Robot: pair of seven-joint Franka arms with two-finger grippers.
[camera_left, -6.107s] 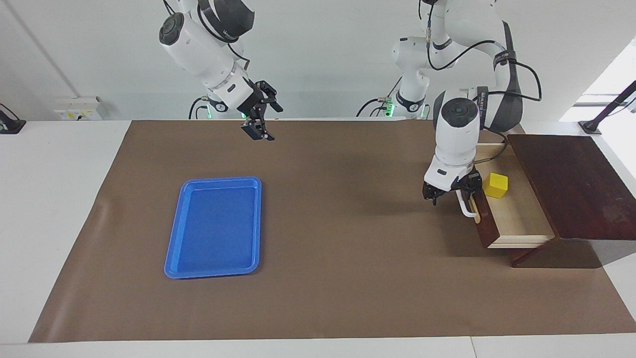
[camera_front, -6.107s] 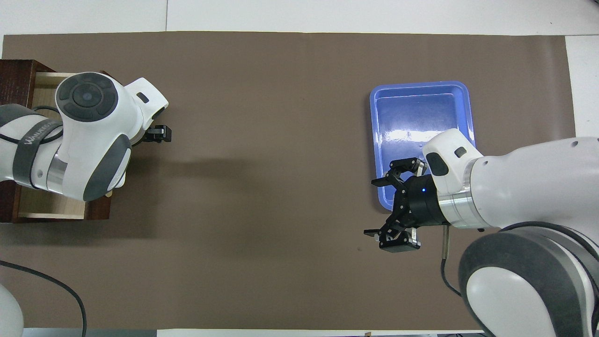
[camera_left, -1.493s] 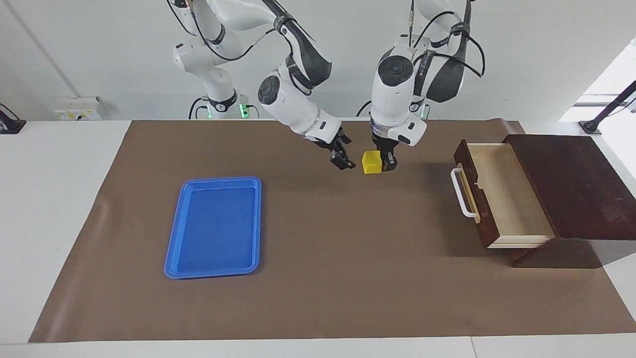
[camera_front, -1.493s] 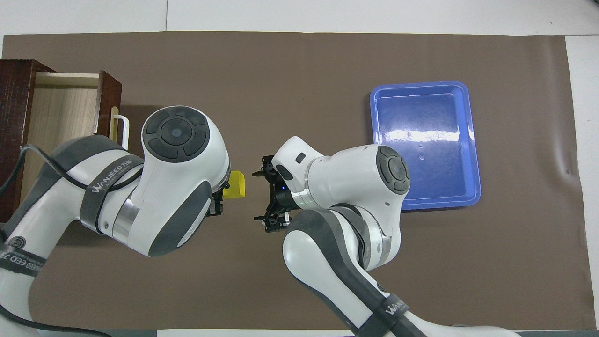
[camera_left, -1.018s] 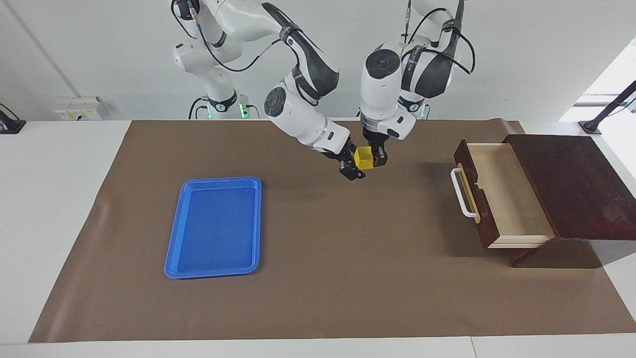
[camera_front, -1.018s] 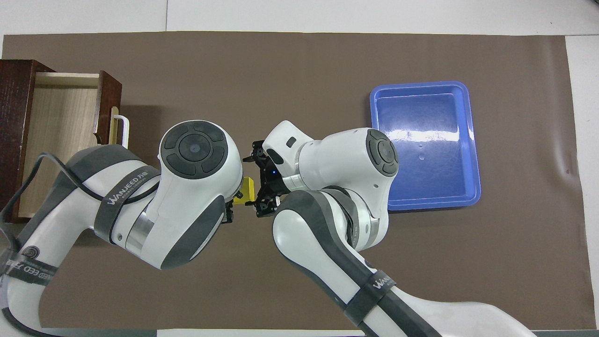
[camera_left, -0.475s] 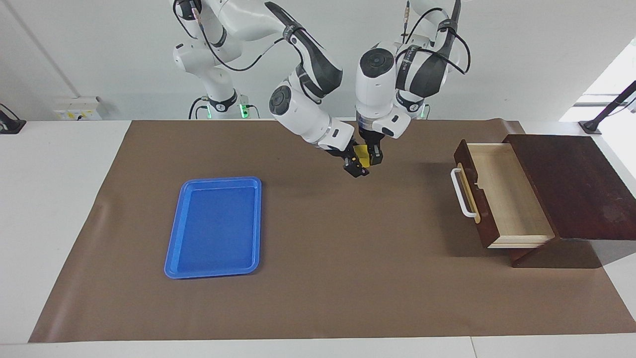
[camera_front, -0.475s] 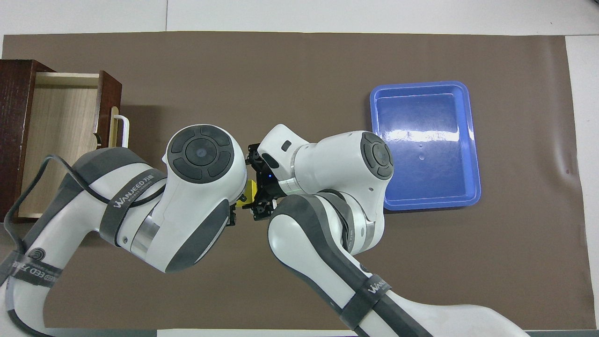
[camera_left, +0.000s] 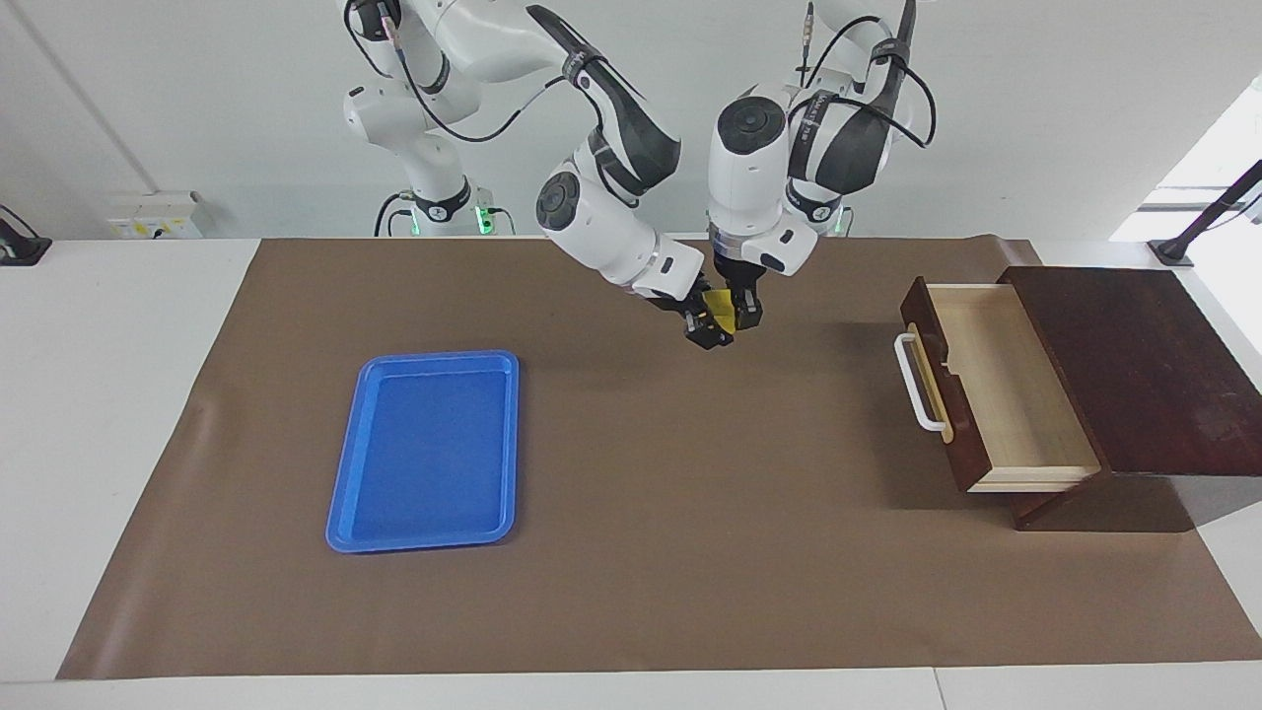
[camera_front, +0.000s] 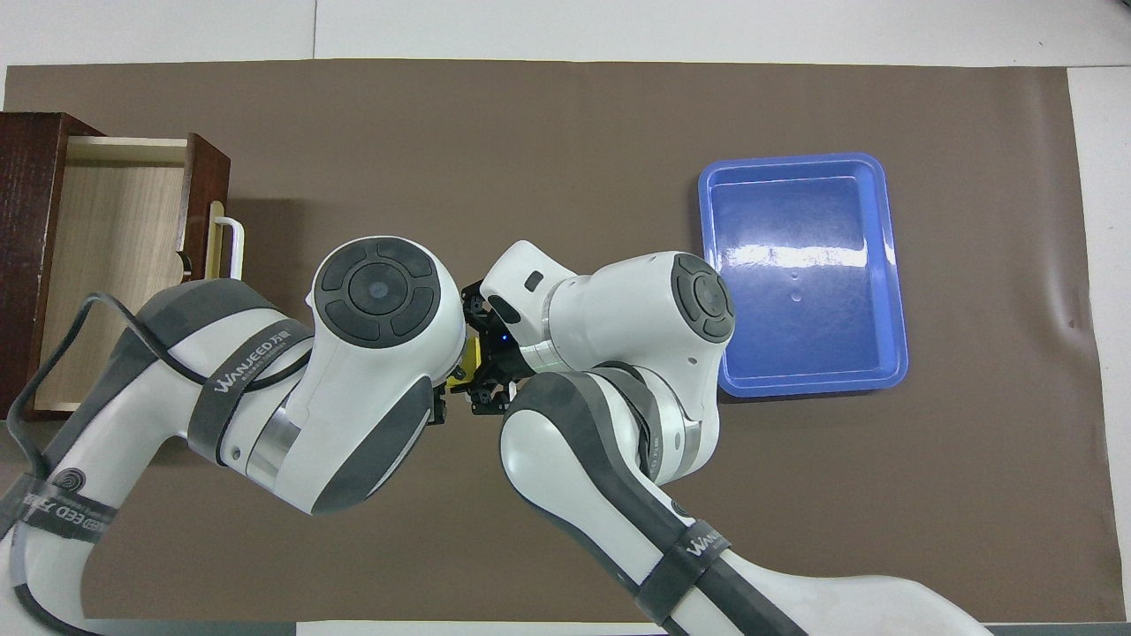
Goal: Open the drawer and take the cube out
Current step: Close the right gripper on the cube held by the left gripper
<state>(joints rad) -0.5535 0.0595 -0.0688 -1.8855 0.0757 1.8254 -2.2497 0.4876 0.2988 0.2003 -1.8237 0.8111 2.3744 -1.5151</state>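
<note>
The small yellow cube (camera_left: 723,308) hangs above the brown mat near the middle of the table, at the robots' edge. My left gripper (camera_left: 737,314) points down and is shut on it. My right gripper (camera_left: 708,327) reaches in from the side, open, with its fingers on either side of the cube. In the overhead view only a sliver of the cube (camera_front: 466,358) shows between the two wrists, beside the right gripper (camera_front: 478,358). The drawer (camera_left: 1006,385) stands pulled out of its dark wooden box (camera_left: 1134,365), its pale inside empty.
A flat blue tray (camera_left: 429,449) lies empty on the mat toward the right arm's end. The drawer's white handle (camera_left: 912,385) sticks out toward the middle of the table. The brown mat (camera_left: 690,542) covers most of the table.
The left gripper lifted the cube out of the drawer and carried it to the table's middle. The right gripper came across to meet it and now straddles the cube.
</note>
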